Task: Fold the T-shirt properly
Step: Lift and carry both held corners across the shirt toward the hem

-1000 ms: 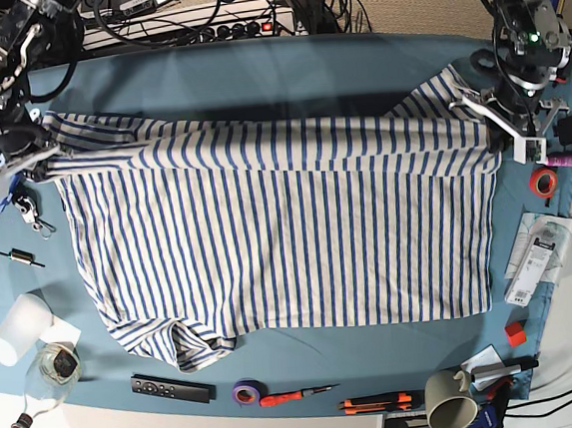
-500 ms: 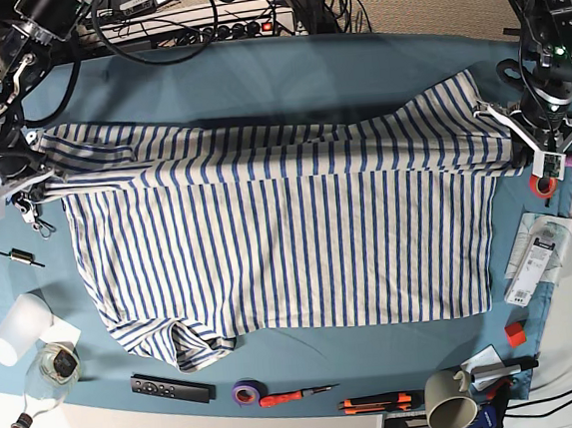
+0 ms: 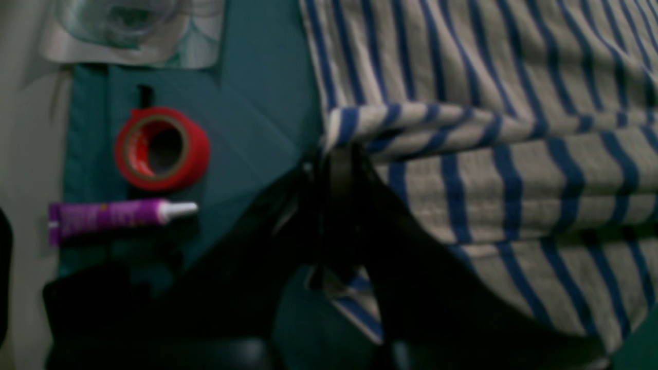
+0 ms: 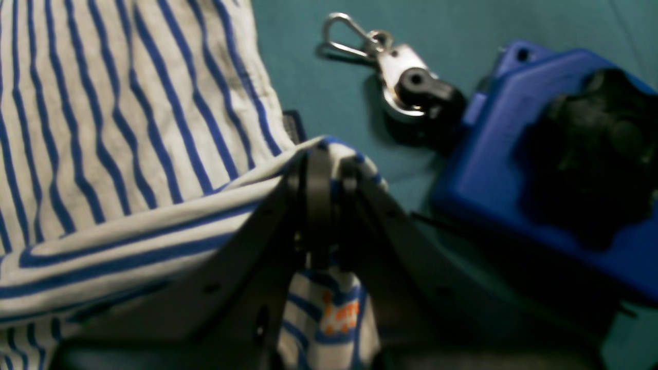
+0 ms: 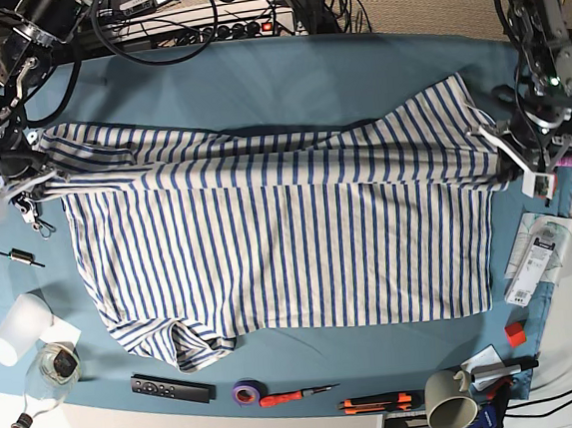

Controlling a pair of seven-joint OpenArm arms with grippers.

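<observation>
The left claw (image 3: 334, 169) and the right claw (image 4: 324, 174) each pinch a corner of the T-shirt (image 5: 289, 244) — it lies spread across the teal worktop (image 5: 284, 74), long axis running claw to claw, its top edge folded over, a sleeve bunched near the front edge.

Red tape roll (image 3: 162, 148) at nine o'clock in the left wrist view, purple tube (image 3: 119, 215) just below it — both on teal cloth (image 3: 257, 103). Base view, six o'clock: black remote (image 5: 171, 387), purple tape (image 5: 245, 391), grey mug (image 5: 449, 401).
</observation>
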